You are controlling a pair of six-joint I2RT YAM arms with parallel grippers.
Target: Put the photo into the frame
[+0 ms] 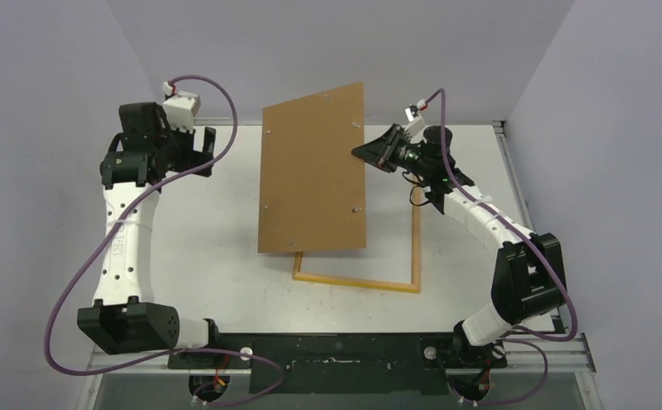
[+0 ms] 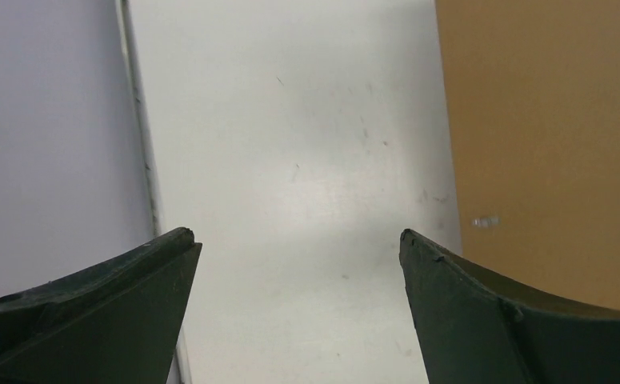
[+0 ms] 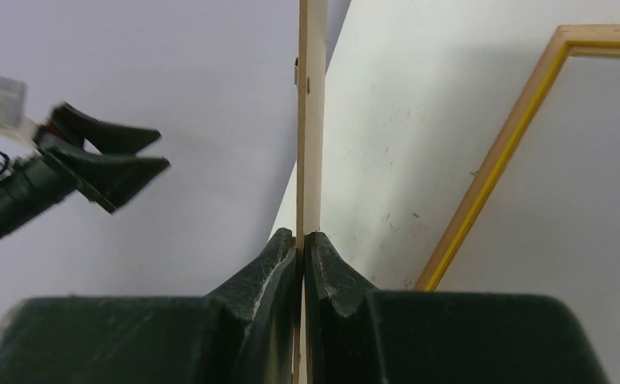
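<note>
Tabletop: white, matt and flat (image 1: 212, 252), with fine grey scuffs and specks that show most clearly in the left wrist view.
Back wall: plain pale lilac-grey panel (image 1: 336, 43), standing upright at the tabletop's far edge.
Left wall: same pale panel (image 1: 28, 171), along the tabletop's left side.
Right wall: same pale panel (image 1: 618, 128), along the tabletop's right side.
Corners: each side wall meets the back wall in a straight seam.
Edge strip: thin grey strip (image 1: 508, 175) between the tabletop and the right wall; a similar one runs along the left side.
Light: soft and even, with a pale sheen on the tabletop and only faint shadows.
</note>
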